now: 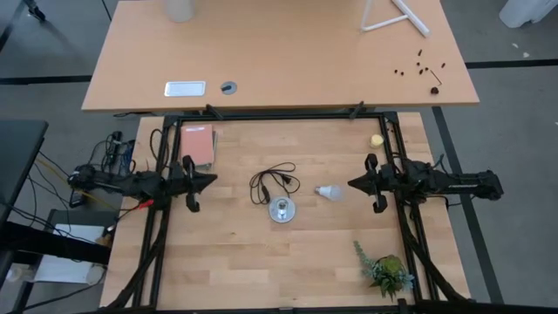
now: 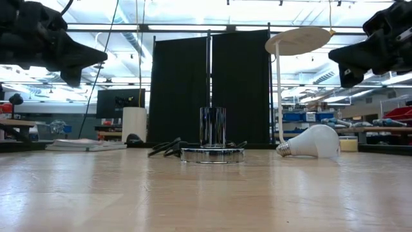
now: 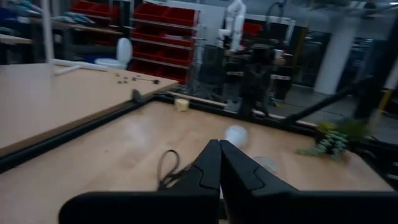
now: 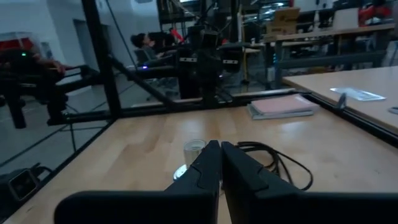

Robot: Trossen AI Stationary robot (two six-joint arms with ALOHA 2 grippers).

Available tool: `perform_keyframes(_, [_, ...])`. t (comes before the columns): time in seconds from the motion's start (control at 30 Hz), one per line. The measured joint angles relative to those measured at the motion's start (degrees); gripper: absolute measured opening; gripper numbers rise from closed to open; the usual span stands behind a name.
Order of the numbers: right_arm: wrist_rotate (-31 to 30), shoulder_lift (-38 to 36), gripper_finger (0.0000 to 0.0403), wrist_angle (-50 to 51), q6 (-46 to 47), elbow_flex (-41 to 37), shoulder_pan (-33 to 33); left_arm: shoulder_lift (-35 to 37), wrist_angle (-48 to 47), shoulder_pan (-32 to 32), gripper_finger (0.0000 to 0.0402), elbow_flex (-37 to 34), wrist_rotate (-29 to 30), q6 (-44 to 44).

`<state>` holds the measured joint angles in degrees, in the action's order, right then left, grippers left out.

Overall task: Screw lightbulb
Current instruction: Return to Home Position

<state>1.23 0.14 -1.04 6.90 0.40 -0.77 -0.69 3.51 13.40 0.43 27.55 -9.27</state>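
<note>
from above, the lightbulb (image 1: 327, 191) lies on its side on the wooden table (image 1: 261, 262), just to the right of the round silver lamp base (image 1: 282, 209) and apart from it, with its screw end towards the base. a black cord (image 1: 273, 182) loops on the table behind the base. the left claw (image 1: 207, 181) hangs over the table's left part and the right claw (image 1: 353, 184) over its right part, tips facing each other, with the bulb and the base between them. the right claw is near the bulb but not touching it. a pink notebook (image 1: 198, 144) lies at the far left, a yellow ball (image 1: 377, 139) at the far right, and a small plant (image 1: 385, 272) at the near right.

at table height, the bulb (image 2: 312, 142) rests on the wood right of the lamp base (image 2: 212, 153), whose shiny socket stands upright and empty. both claws sit high, one at each upper corner, well clear of the table.

the left wrist camera shows the left claw (image 3: 219, 144) with its two dark fingers pressed together, gripping nothing. past them lie the cord, the blurred white bulb (image 3: 236, 134) and the plant.

the right wrist camera shows the right claw (image 4: 220, 145) likewise with its fingers together and empty. the lamp base (image 4: 194, 152) and cord lie just beyond, the notebook farther off. a person (image 4: 146, 46) sits in the room behind.
</note>
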Motion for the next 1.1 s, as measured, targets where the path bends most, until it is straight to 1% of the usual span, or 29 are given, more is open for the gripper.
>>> perform_keyframes(0.43, [-0.1,0.0,0.0023,0.0,0.0,0.0,-5.1,0.0,0.0,-10.4,0.0008,0.0,0.0,0.0])
perform_keyframes(0.8, [-0.2,0.0,0.0024,0.0,0.0,0.0,-5.4,0.0,0.0,-17.4,0.0008,0.0,0.0,0.0])
perform_keyframes(0.97, [-0.2,0.0,0.0024,0.0,0.0,0.0,-5.4,0.0,0.0,-19.4,0.0008,0.0,0.0,0.0])
perform_keyframes(1.1, [-0.1,0.0,0.0023,-0.1,0.0,0.0,-5.3,0.0,0.0,-19.9,0.0008,0.0,0.0,0.0])
